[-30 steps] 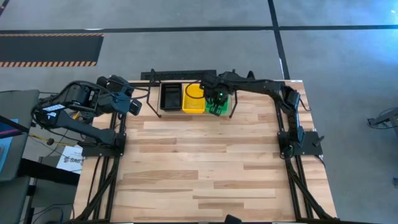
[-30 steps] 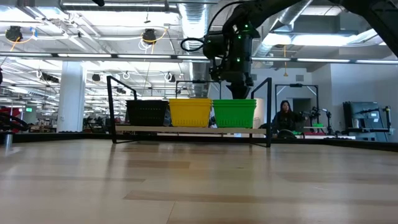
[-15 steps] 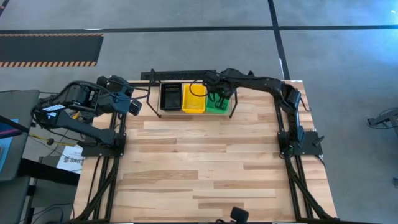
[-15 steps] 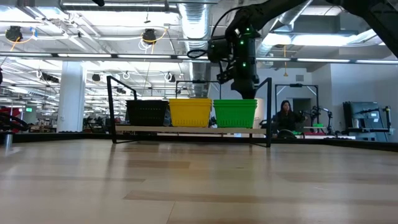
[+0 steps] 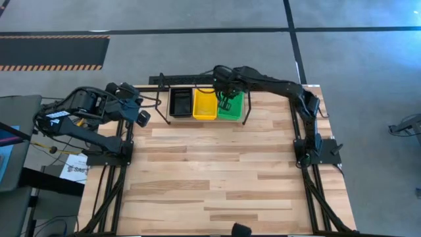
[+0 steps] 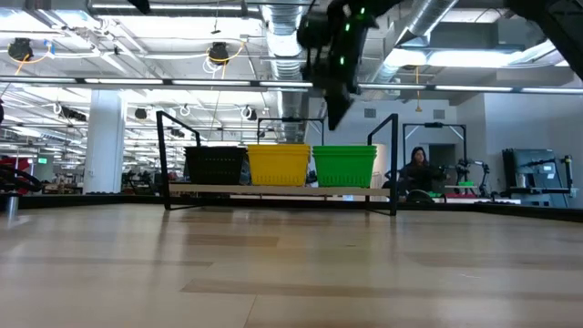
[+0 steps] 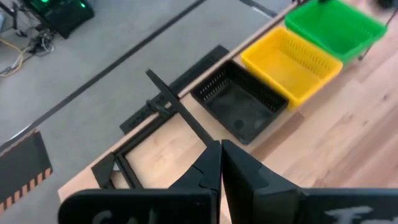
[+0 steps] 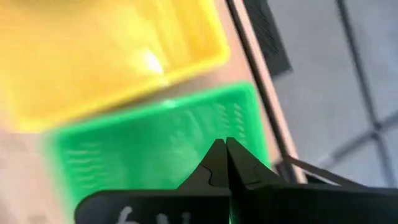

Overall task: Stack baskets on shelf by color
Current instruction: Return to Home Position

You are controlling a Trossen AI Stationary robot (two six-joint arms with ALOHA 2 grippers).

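Note:
Black (image 5: 179,102), yellow (image 5: 204,104) and green (image 5: 231,108) baskets stand side by side on the shelf (image 6: 278,189) at the table's far edge. How many are nested in each I cannot tell. My right gripper (image 6: 333,117) hangs shut above the green basket (image 6: 344,165), clear of it and pointing down; its wrist view shows the green basket (image 8: 155,149) and yellow basket (image 8: 106,56) beneath the gripper (image 8: 225,144). My left gripper (image 7: 220,147) is shut and waits off the shelf's left end (image 5: 141,117), looking at the black basket (image 7: 239,106).
The shelf's upright black wire ends (image 6: 164,159) (image 6: 395,162) flank the row of baskets. Bare wooden table (image 5: 217,178) stretches from the shelf to the near edge. A person (image 6: 417,173) sits in the room behind the table.
My right gripper has risen from just over the green basket's rim to well above it, drifting slightly toward the far edge. The three baskets have stayed in place on the shelf.

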